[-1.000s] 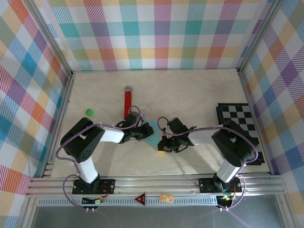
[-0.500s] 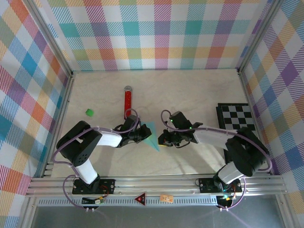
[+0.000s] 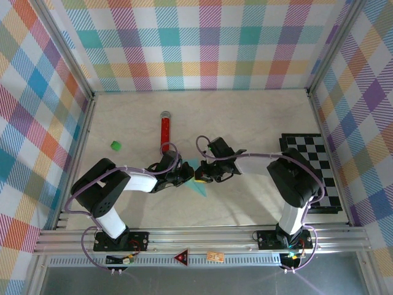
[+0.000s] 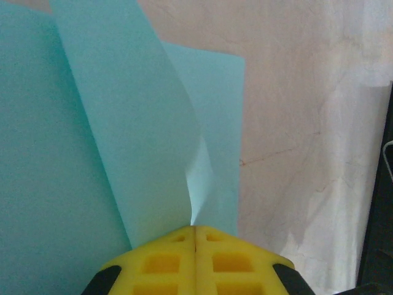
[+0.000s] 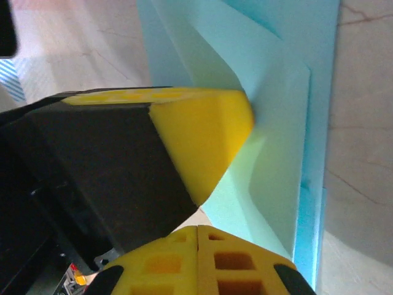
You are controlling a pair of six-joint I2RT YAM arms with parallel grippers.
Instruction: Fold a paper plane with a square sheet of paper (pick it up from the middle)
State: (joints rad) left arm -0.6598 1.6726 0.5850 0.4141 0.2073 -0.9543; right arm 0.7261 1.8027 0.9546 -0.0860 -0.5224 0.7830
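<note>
The light cyan sheet of paper (image 3: 198, 187) lies folded at the table's middle, with a narrow point toward the near edge. My left gripper (image 3: 189, 176) is shut at its left side. In the left wrist view the yellow jaws (image 4: 195, 228) are closed, and a raised flap of the paper (image 4: 123, 123) runs out of their seam. My right gripper (image 3: 200, 174) comes in from the right, tip to tip with the left one. Its jaws (image 5: 196, 228) are shut at the edge of the paper (image 5: 276, 123). The left gripper's yellow finger (image 5: 202, 129) presses on a fold just ahead.
A red glittery tube (image 3: 164, 132) lies behind the left gripper and a small green cube (image 3: 115, 145) sits further left. The black-and-white checkered board (image 3: 313, 166) lies at the right wall. Plaid walls close in three sides, and a metal rail (image 3: 202, 236) runs along the near edge.
The right gripper has moved left across the paper until it meets the left gripper. The two grippers now cover more of the paper. The left gripper has stayed put.
</note>
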